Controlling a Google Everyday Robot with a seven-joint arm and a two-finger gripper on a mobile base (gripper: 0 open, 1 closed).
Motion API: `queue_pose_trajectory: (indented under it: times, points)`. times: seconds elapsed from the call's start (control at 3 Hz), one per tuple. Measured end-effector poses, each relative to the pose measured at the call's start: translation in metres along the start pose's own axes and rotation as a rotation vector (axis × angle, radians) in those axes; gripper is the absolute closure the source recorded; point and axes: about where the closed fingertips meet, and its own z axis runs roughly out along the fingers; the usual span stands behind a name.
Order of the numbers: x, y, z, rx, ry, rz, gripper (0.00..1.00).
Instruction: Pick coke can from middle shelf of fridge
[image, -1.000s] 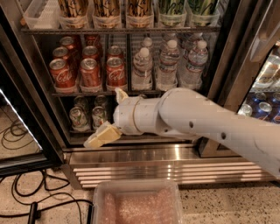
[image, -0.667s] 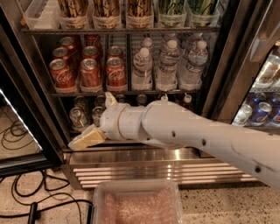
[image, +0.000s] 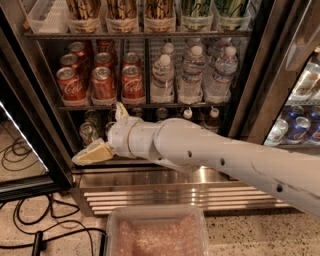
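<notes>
Over the last sec the arm (image: 225, 160) has swung L. The gripper (image: 98, 132) went from approx centre to 9 o'clock of view. It's now in front of the lower shelf (image: 200, 114), just under the middle shelf (image: 165, 105) rail. Jaws spread wide, nothing held: one points to 12 o'clock, the other to 8. The coke can (image: 132, 83) stands w/ its mates at 12-1 o'clock of the gripper, in the fridge (image: 175, 180), untouched. So sideways line-up looks approx done; prob. needs to rise & reach in.
</notes>
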Motion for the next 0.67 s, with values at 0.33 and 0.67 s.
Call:
queue_pose_trajectory:
  times: [0.33,0.67]
  points:
    - [-0.001,0.003,0.003,0.022,-0.008,-0.003,0.00]
    - [0.009,0.021,0.020,0.055,-0.036,0.025,0.00]
